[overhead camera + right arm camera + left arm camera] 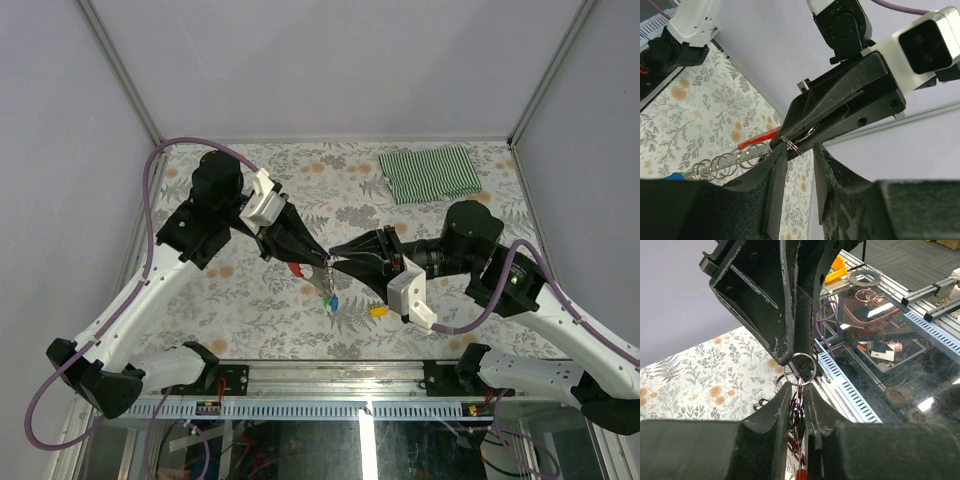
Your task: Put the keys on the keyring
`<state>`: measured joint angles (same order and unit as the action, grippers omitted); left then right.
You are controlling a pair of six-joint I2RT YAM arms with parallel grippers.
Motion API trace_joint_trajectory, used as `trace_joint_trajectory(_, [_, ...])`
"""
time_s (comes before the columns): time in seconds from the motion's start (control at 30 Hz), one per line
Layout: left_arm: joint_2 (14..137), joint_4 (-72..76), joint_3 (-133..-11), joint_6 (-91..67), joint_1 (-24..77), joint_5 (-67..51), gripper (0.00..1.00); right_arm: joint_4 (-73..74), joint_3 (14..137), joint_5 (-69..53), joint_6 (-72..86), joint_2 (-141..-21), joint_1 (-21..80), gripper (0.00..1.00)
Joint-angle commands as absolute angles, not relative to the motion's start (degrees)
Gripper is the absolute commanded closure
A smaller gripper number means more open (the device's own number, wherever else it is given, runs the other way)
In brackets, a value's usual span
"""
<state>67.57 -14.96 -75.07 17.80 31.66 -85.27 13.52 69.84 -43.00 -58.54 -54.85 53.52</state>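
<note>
The left tool [314, 255] is closed on the keyring [297, 268] and holds it above the middle of the tabletop [250, 300]; its chain [328, 276] seems to hang straight down. The right tool [338, 257] meets it tip to tip, jaws partly apart at a small ring [790, 145]; I cannot tell if it pinches. There are three keys: the blue key [333, 301] and green key [326, 296] are at the chain's end. The yellow key [379, 311] lies apart toward the near edge, nearer the right arm. There is one keyring.
</note>
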Motion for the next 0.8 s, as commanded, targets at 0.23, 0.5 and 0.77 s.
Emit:
trace_joint_trajectory(0.23, [67.8, -11.4, -75.9, 16.0, 31.5, -86.1, 1.0, 16.1, 73.6, -43.0, -59.4, -55.7, 55.3, 0.76])
trace_joint_trajectory(0.5, [68.1, -10.6, -76.0, 14.9, 31.5, -86.3, 1.0, 19.0, 73.5, -40.6, -59.6, -55.8, 55.7, 0.89])
trace_joint_trajectory(0.77, [67.3, -10.5, -75.1, 14.6, 31.5, -84.8, 0.8, 14.1, 71.4, -36.7, -52.7, -54.2, 55.8, 1.0])
